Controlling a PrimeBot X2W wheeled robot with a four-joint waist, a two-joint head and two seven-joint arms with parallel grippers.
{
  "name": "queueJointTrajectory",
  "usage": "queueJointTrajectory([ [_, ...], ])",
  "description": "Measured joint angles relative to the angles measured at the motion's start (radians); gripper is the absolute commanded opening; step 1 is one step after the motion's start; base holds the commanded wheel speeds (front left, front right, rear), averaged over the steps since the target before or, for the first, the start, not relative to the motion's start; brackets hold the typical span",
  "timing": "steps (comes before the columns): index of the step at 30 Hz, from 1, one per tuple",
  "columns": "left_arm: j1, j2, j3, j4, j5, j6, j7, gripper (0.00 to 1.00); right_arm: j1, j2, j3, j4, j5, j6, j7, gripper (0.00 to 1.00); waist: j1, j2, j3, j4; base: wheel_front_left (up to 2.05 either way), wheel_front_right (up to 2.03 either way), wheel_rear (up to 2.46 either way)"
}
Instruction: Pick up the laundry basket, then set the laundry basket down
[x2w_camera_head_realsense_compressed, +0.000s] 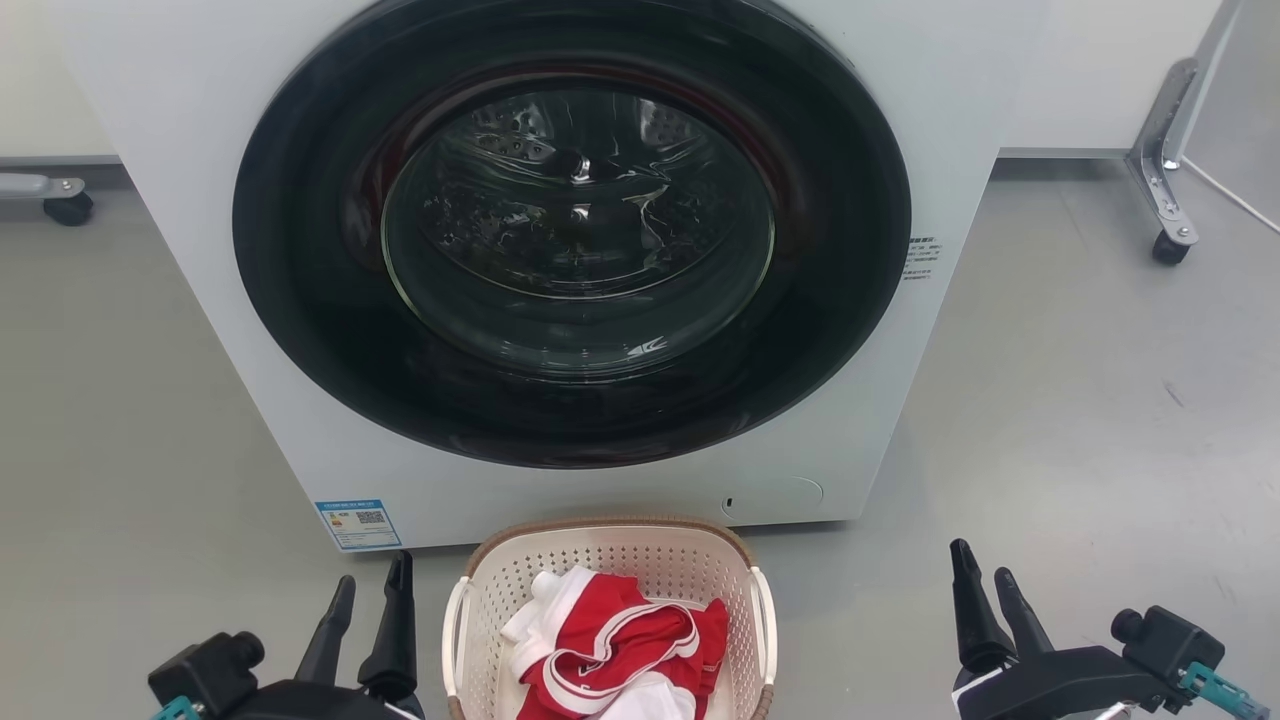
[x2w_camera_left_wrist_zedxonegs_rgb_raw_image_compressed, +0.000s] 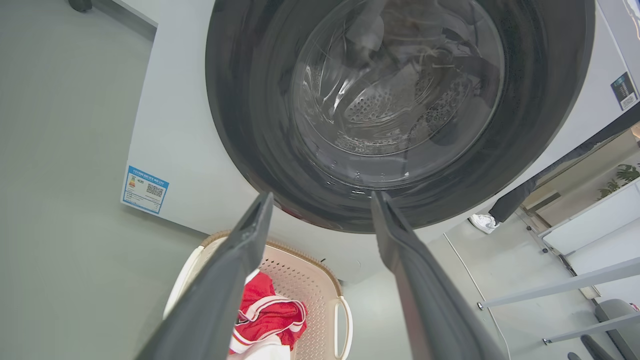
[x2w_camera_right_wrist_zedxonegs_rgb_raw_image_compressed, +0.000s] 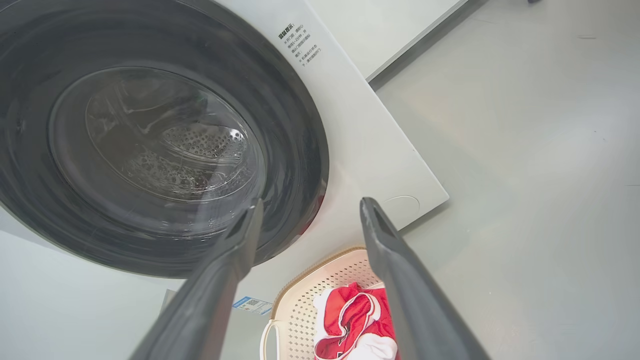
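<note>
laundry basket (x2w_camera_head_realsense_compressed: 610, 527) with what seems red-white clothing (x2w_camera_head_realsense_compressed: 610, 640) sits just before the washing machine (x2w_camera_head_realsense_compressed: 180, 150); left gripper (x2w_camera_head_realsense_compressed: 372, 570) and right gripper (x2w_camera_head_realsense_compressed: 980, 560) flank it, fingers apart, empty.

The laundry basket (x2w_camera_head_realsense_compressed: 640, 555) is cream plastic, smooth and pierced with small holes, its brown rim (x2w_camera_head_realsense_compressed: 610, 522) moulded to look woven. In it lies soft red and white cloth (x2w_camera_head_realsense_compressed: 620, 650), creased. Beyond, the washing machine (x2w_camera_head_realsense_compressed: 180, 200) has a smooth white panel with a faint sheen, a glossy dark door ring (x2w_camera_head_realsense_compressed: 300, 300) and clear, reflective glass (x2w_camera_head_realsense_compressed: 580, 260) over a perforated metal drum. The grey floor (x2w_camera_head_realsense_compressed: 1080, 400) looks smooth and matt. The left gripper (x2w_camera_head_realsense_compressed: 373, 568) and right gripper (x2w_camera_head_realsense_compressed: 981, 558) are dark and matt.
</note>
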Motion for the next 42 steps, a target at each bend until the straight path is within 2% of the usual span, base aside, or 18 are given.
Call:
queueJointTrajectory([
  [27, 0.034, 0.024, -0.09, -0.059, 0.424, 0.071, -0.103, 1.0, 0.002, -0.002, 0.09, -0.036, -0.393, -0.067, -0.102, 1.0, 0.0, 0.0, -0.011, 0.002, 0.0, 0.0, 0.0],
  [42, 0.054, 0.027, -0.123, -0.091, 0.624, 0.106, -0.157, 1.0, 0.006, -0.003, 0.127, -0.065, -0.614, -0.104, -0.155, 1.0, 0.0, -0.0001, -0.009, 0.002, 0.0, 0.0, 0.0],
])
